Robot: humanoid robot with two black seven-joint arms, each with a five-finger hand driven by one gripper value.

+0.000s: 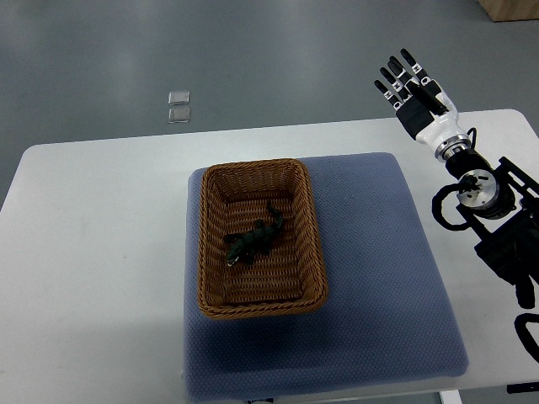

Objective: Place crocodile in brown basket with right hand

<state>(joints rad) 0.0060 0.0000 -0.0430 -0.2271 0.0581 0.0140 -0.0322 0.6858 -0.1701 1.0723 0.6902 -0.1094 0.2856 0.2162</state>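
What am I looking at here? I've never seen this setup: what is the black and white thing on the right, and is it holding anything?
One camera looks steeply down from the robot's own side. The black and white thing is the robot's right hand, raised over the far edge of the white table, fingers spread, holding nothing. A blue mat lies on the table, with a brown wicker basket on it. The dark toy crocodile lies inside the basket. No left arm shows.
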